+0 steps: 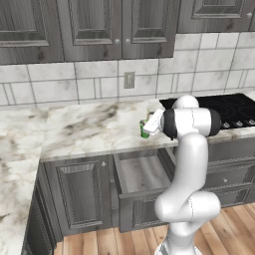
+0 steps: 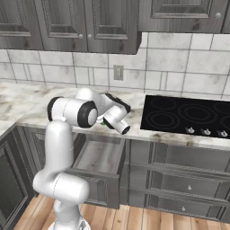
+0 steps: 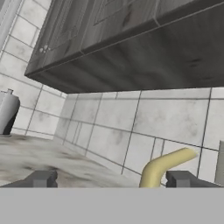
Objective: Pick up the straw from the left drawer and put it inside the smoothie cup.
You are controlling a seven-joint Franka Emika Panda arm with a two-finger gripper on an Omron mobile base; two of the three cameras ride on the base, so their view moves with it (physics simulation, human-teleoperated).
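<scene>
Dark two-finger gripper (image 1: 147, 130) hovers above the small bright green tapered cup (image 1: 144, 131) on the marble counter; the grey wood-grain drawer (image 1: 142, 174) stands open below. From the right, the same. Hand view: fingertips (image 3: 41, 178) apart, bent pale yellow straw (image 3: 164, 166) between them, contact unclear.

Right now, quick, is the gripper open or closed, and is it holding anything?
Gripper: open, tips wide apart; the pale yellow bent straw rises between them, not clamped.
</scene>
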